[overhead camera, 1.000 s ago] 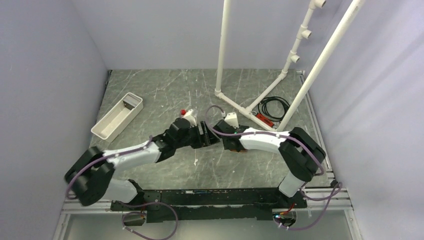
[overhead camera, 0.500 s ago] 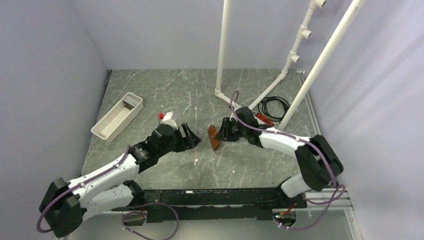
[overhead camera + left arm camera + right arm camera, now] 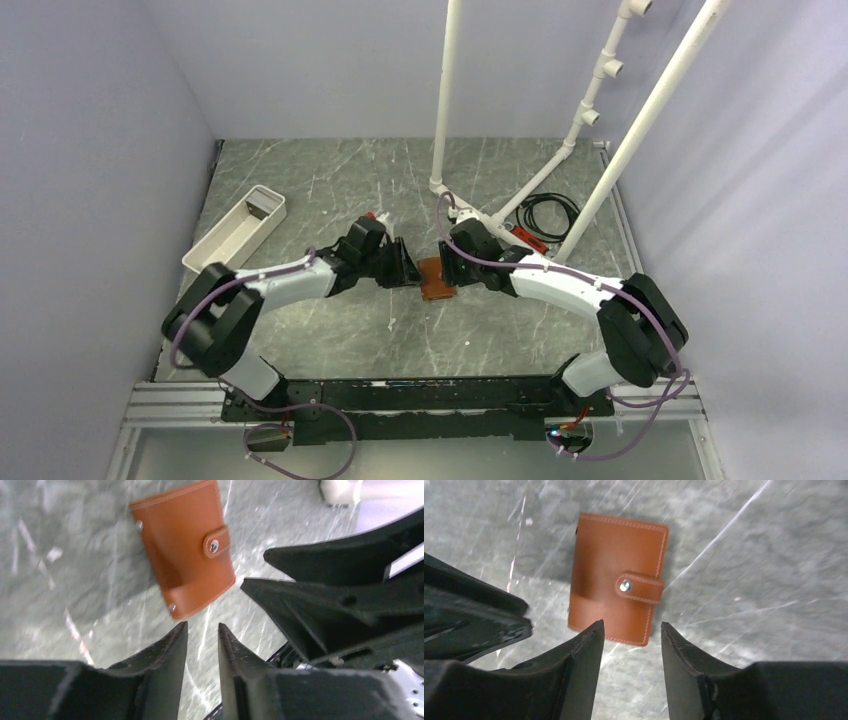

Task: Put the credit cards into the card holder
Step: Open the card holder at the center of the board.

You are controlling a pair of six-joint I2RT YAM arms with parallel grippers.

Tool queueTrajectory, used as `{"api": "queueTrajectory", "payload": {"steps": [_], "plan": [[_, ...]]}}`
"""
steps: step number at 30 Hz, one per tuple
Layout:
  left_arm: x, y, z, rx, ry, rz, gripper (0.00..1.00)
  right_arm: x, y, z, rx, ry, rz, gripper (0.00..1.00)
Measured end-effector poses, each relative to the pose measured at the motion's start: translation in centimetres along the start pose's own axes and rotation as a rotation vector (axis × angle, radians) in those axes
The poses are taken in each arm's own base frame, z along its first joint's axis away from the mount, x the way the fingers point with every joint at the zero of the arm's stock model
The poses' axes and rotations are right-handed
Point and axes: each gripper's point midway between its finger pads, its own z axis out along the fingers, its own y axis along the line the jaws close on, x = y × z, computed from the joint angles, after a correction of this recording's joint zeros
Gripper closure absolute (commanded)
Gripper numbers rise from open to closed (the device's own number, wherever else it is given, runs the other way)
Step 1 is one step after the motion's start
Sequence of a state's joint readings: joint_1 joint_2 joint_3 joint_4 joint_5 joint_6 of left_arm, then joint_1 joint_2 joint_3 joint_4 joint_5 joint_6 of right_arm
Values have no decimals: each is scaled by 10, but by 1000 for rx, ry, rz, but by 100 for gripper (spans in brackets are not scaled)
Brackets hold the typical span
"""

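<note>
Card holder [image 3: 616, 597]: snapped shut, flat on desk [image 3: 749, 555]; likely light, supple leather; pinch by edge. Left fingers [image 3: 170, 645] narrowly parted, right fingers [image 3: 586, 645] wider, both empty beside it.

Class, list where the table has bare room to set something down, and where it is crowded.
Free: the far strip of table between white tray and pipe frame; the near strip between the arms and the rail. Crowded: the centre, where left gripper and right gripper flank the card holder; the cable by the pipes.
</note>
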State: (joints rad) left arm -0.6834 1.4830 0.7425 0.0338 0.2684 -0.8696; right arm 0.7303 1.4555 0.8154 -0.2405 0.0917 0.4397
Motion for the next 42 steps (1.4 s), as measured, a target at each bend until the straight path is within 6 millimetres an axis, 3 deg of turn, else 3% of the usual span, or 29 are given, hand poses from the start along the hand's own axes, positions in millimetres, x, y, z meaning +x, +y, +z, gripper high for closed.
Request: {"api": "queueTrajectory", "payload": {"steps": [2,5,8,10,15,19,22,26,30,33,34,37,40,42], "plan": [[-10,-6,14,26,18,-12,84,-13,-3,0,22,-30,-15,60],[-24,-17,36,67,38,-23,90,-28,-6,7,58,-51,-25,61],[-28,-15,52,81,52,-32,100,-28,-6,14,68,-47,-37,61],[-25,-6,62,63,68,-45,100,-23,-8,20,76,-27,-43,60],[-16,9,69,19,96,-78,100,-10,-11,35,85,20,-52,41],[-16,13,70,5,86,-100,100,-6,-7,40,79,30,-66,41],[-15,15,71,1,78,-121,100,-4,-4,44,91,32,-87,51],[-15,18,71,-4,62,-142,100,-8,-5,49,139,14,-103,56],[-16,21,68,-16,35,-154,100,-12,-8,50,172,-8,-77,83],[-18,21,68,-20,27,-154,100,-15,-5,50,164,-25,-41,99],[-18,21,68,-20,27,-154,100,-15,-5,49,154,-36,-21,100],[-18,22,68,-22,27,-154,100,-18,-15,41,86,-73,101,100],[-18,21,68,-20,25,-153,100,-20,-44,26,-1,-114,303,98],[-19,21,68,-18,23,-152,100,-18,-54,20,-47,-118,384,77]]}}
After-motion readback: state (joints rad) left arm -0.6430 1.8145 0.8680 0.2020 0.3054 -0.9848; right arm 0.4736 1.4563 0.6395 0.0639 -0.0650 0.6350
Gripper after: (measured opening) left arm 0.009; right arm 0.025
